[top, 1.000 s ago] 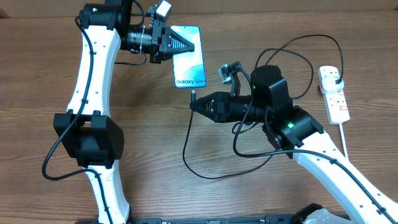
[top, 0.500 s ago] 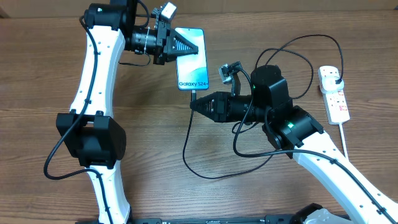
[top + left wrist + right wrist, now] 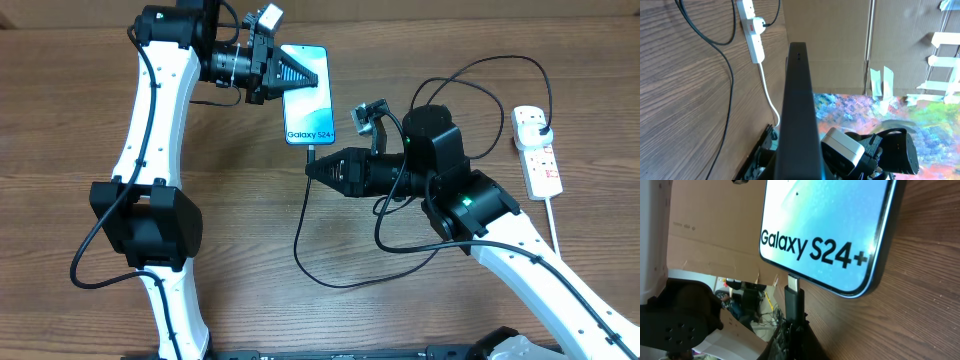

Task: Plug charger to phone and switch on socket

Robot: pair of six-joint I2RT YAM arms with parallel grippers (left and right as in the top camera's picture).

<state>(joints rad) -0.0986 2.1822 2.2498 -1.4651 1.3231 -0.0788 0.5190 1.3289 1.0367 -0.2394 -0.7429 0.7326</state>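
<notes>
Phone [image 3: 309, 112]: slim rectangular smartphone, light-blue screen lit, "Galaxy S24+" printed near its lower end. Location: upper middle of the brown wooden worktop [image 3: 60, 130], screen up. My left pincer [image 3: 303, 71] is closed on its upper end. The left wrist view gives only its dark edge, seen end-on.

Charger [image 3: 297, 243]: long thin black cable, looping over the worktop beside my right arm. The charger's small black connector [image 3: 794, 300] is pinched in my right pincer [image 3: 311, 168], which is closed narrow on it and aimed at the phone's lower edge. In the right wrist view the metal tip meets that edge at the port with a short bright length showing. I judge it entering, not fully home.

Socket [image 3: 540, 150]: small white oblong power strip with red switch marks and a thick white cord. It lies at the far right, well apart from both pincers. A white plug with a black cord [image 3: 541, 124] sits in its far end.

Step in hand: mating connector to phone. Next move, as I judge it: a short straight push along the phone's long axis with the left pincer bracing, then a release and a reach for the socket's switch.

Not made out:
- whether the phone rests on the worktop or is held off it
- how deep the tip sits in the port
- whether the switch is on or off
- the right pincer's fingertips, dark and cut off at the bottom of their own view
</notes>
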